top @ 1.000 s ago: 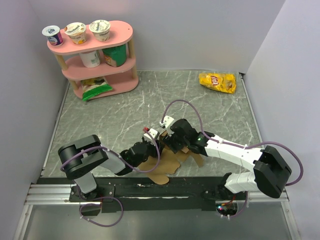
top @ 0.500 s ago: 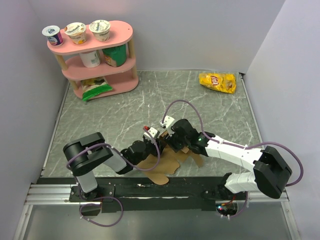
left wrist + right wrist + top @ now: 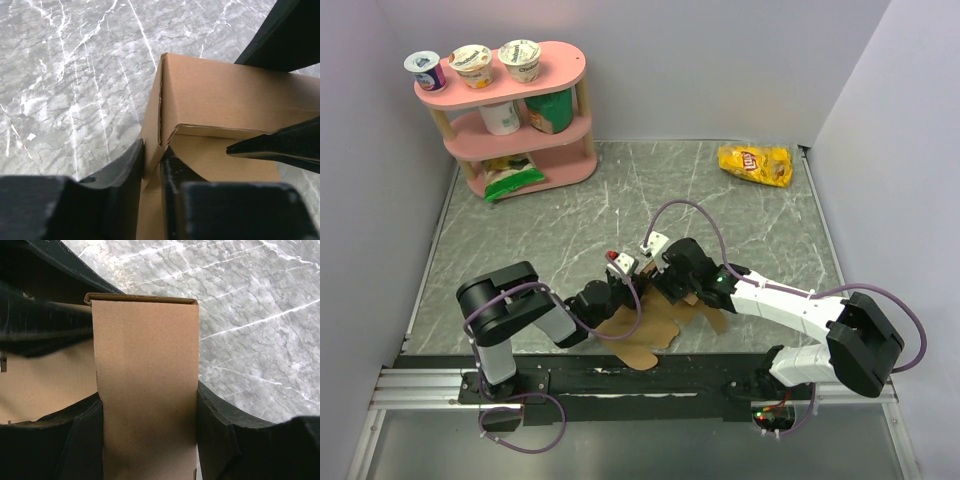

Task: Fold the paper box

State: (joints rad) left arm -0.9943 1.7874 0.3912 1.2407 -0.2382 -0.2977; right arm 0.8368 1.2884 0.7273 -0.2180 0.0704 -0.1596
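Observation:
The paper box (image 3: 648, 326) is brown cardboard lying partly folded near the table's front edge, with flat flaps spread toward the arm bases. My left gripper (image 3: 620, 290) reaches in from the left. In the left wrist view its fingers (image 3: 131, 165) pinch a raised corner wall of the box (image 3: 225, 95), so the left gripper (image 3: 151, 151) is shut on it. My right gripper (image 3: 668, 284) comes from the right. In the right wrist view it (image 3: 148, 402) is part open across a folded upright wall of the box (image 3: 145, 350). Two right fingers show in the left wrist view.
A pink three-tier shelf (image 3: 510, 120) with yogurt cups and packets stands at the back left. A yellow chip bag (image 3: 755, 164) lies at the back right. Grey walls close in both sides; the black rail (image 3: 620, 380) runs along the near edge.
The left arm's elbow has swung right and its jaws have closed in on the box wall. The right gripper has narrowed slightly and stayed in place.

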